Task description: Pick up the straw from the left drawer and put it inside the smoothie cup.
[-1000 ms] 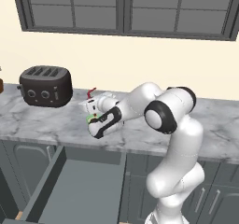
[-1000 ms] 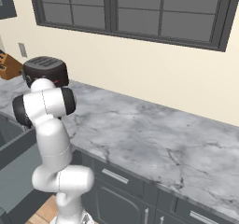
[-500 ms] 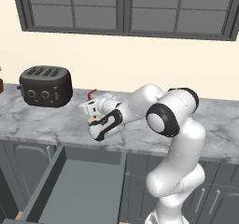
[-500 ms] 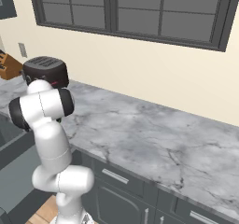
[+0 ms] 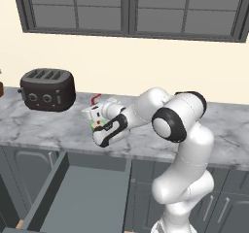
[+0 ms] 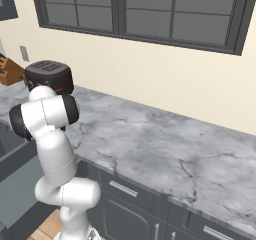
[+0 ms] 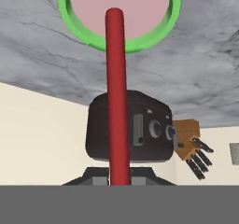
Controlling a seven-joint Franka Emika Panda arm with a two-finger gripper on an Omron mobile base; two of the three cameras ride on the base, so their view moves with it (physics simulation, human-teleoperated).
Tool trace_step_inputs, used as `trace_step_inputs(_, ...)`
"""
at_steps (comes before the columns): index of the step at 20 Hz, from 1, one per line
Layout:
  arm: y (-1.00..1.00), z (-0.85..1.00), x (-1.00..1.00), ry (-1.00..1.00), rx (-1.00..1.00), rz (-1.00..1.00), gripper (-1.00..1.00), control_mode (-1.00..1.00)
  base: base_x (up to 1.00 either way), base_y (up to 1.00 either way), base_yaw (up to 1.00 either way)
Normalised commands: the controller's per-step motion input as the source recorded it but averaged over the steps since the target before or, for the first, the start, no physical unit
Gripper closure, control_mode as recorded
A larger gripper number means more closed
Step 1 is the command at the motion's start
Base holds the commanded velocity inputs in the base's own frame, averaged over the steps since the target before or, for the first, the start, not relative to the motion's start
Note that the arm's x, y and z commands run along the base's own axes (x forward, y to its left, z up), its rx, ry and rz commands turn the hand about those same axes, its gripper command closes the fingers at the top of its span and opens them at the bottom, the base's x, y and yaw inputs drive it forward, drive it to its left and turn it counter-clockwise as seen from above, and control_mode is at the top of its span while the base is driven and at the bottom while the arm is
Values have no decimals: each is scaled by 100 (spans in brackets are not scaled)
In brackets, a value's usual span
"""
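My gripper hovers over the marble counter, shut on the red straw. The straw's bent tip sticks up above the hand. In the hand view the straw runs from between the jaws to the mouth of the green smoothie cup, its far end lying over the pink smoothie; whether it touches I cannot tell. In the left base view the cup shows as a green sliver behind the hand. The left drawer stands pulled out below the counter edge, its grey bottom bare.
A black toaster stands on the counter left of the hand, also seen as the toaster from the right. A wooden knife block sits past it. Grey cabinet doors line the front below.
Almost nothing: the arm's elbow has shifted slightly, while the hand stays over the cup with the straw in its grip.
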Motion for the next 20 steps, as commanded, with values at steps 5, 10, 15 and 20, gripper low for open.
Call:
trace_step_inputs(5, 0, -12, 0, 0, 0, 0, 100, -100, 0, 0, 0)
trace_step_inputs(10, 0, -7, 0, 0, 0, 0, -100, -100, 0, 0, 0)
trace_step_inputs(15, 0, 0, 0, 0, 0, 0, -100, -100, 0, 0, 0)
trace_step_inputs(20, -8, 0, -17, 0, 0, 0, -100, -100, 0, 0, 0)
